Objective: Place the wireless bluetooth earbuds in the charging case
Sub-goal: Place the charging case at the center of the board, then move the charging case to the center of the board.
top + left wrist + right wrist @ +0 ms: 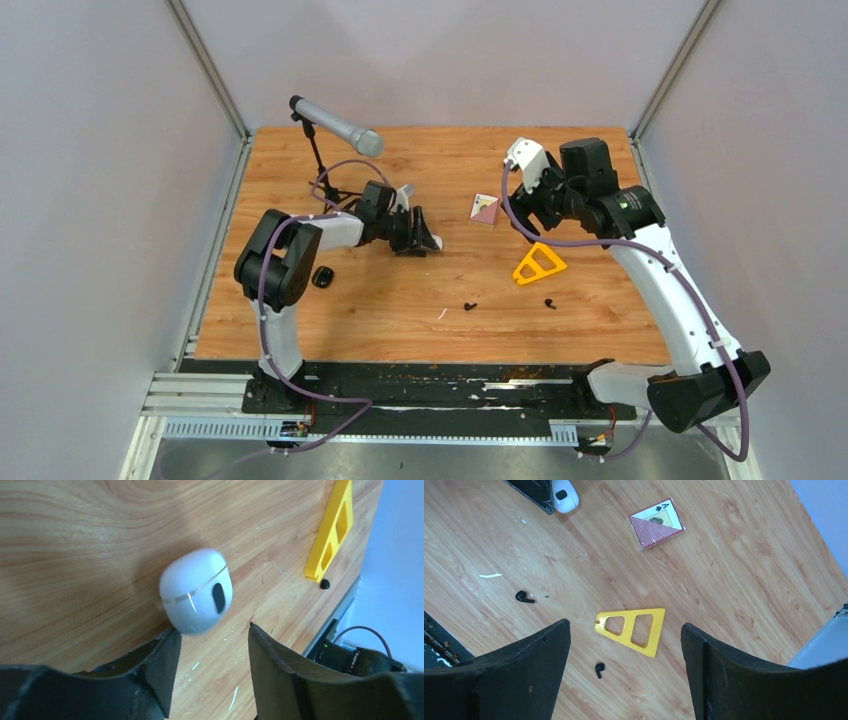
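On the wooden table point(600, 330), the left gripper point(212, 630) hovers low by the white charging case point(196, 591). Its jaws are parted with nothing between them, and the closed case lies just past the tips, with one finger point(165, 660) touching or all but touching its lower edge. The right gripper point(625, 625) hangs high, jaws spread wide and empty. Below it lie a black earbud point(524, 597) and a second black earbud point(599, 669), which sits just beside a yellow triangular frame point(634, 630). Both are loose on the wood and well apart from the case. We see no white earbuds anywhere. We judge that the case must be steadied and opened before anything goes in. The left arm would do well to centre the rounded shell between its jaws rather than nudge it with one tip, since the shell looks smooth and apt to skid. It should also grip below the seam so the lid swings free. For buds this small, the right arm needs a square descent and a narrow pinch across the stem.
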Robot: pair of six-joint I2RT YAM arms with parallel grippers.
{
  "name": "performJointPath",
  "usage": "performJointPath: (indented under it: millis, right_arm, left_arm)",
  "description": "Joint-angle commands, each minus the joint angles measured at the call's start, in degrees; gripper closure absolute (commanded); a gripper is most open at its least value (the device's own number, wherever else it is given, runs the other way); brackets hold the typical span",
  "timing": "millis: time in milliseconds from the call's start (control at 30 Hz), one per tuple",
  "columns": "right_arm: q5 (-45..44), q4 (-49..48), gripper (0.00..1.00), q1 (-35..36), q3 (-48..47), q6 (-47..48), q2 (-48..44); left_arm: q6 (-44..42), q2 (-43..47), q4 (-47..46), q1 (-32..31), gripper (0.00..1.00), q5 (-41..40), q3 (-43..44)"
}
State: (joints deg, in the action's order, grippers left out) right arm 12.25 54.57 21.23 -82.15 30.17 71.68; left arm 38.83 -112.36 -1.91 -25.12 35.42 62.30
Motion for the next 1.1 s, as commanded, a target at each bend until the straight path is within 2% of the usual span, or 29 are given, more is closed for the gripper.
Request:
performJointPath:
  millis: [0,233,367,500,567,600,633,667,733,833,967,1067]
  right_arm:
    - [-0.2,-1.3,0.20,-0.2,-3.5,1.2,0.1]
    - [1.4,-2.3,0.19,-0.3,-1.6,2.3,-0.3]
    - [8.5,-5.6,0.20,-0.2,3.5,1.8,-2.1]
    - [20.0,-9.6,0.28,1.0,10.3,7.7,-2.0]
    - [21.1,-12.2,0.29,3.1,12.0,10.1,-0.3]
    - [21.4,-13.3,0.29,4.4,12.2,11.0,0.9]
    - [22.0,-14.4,0.29,5.5,12.2,11.9,2.4]
    - [22.7,-15.5,0.29,7.0,11.8,12.6,4.6]
    - [23.1,-17.1,0.29,10.4,10.8,15.3,8.2]
    - [23.2,-19.6,0.30,16.2,7.9,20.6,15.0]
    - [25.8,-19.2,0.34,21.5,-1.1,25.4,27.2]
    - [26.3,-21.3,0.34,24.1,-8.1,24.4,35.6]
  left_arm:
    - [-7.9,2.9,15.8,0.8,0.37,-9.0,0.9]
    - [-15.7,11.8,21.7,8.4,0.34,-8.4,-6.1]
    - [-22.4,20.4,27.1,12.2,0.32,-6.7,-8.2]
    - [-26.9,31.5,32.3,15.1,0.29,-8.6,-9.9]
    - [-28.6,36.9,34.0,15.9,0.26,-9.2,-10.2]
    - [-28.6,39.8,34.8,16.2,0.18,-11.5,-10.5]
    - [-27.6,42.8,35.2,17.1,0.03,-13.4,-11.0]
    - [-25.6,45.6,35.6,18.0,0.01,-14.9,-12.0]
    - [-23.1,49.8,37.9,20.4,0.00,-16.1,-12.9]
    - [-21.7,52.4,46.3,22.6,0.00,-26.5,-11.1]
    - [-21.5,57.7,48.6,30.6,0.00,-24.8,-13.7]
    - [-21.5,58.4,49.0,32.1,0.00,-24.0,-14.7]
